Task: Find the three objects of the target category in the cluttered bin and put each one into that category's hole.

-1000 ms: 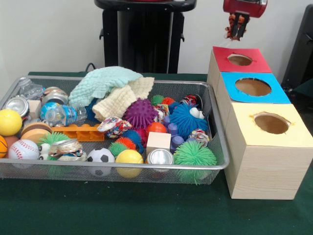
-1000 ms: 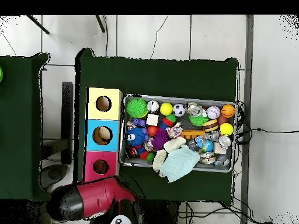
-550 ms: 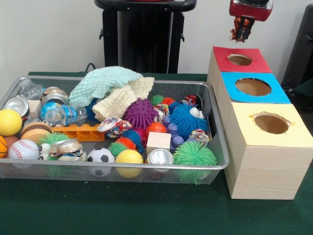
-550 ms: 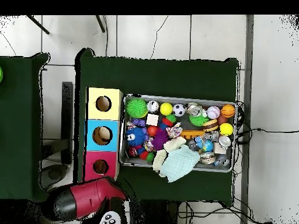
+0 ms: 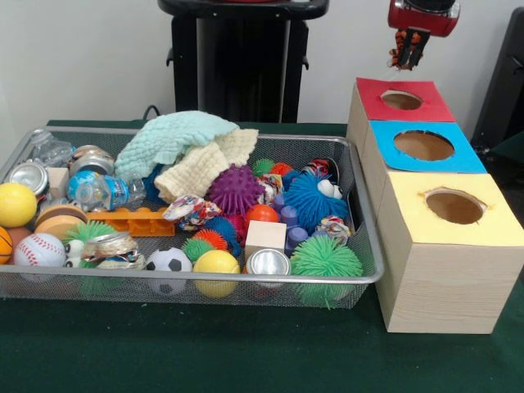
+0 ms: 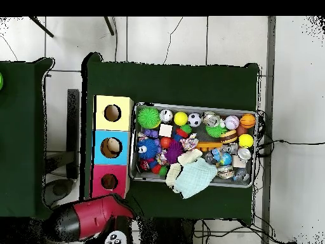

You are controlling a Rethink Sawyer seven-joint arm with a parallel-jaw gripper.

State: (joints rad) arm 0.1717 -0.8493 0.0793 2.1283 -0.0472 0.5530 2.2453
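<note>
Bin [image 5: 364, 274], wire mesh, sits on green table [image 5: 246, 352], left of the boxes. Contents, left to right: yellow ball [image 5: 16, 204], baseball [image 5: 38, 250], plastic bottle [image 5: 102, 190], mint cloth [image 5: 172, 135], purple spiky ball [image 5: 235, 189], wooden cube [image 5: 265, 235], green spiky ball [image 5: 326, 258]. Yellow-topped hole [image 5: 454, 205], blue-topped hole [image 5: 423, 145] and red-topped hole [image 5: 401, 100] follow in one row. Gripper [image 5: 407, 51] hangs above the red-topped hole, clamped on a small orange-and-black object [image 5: 403, 54].
</note>
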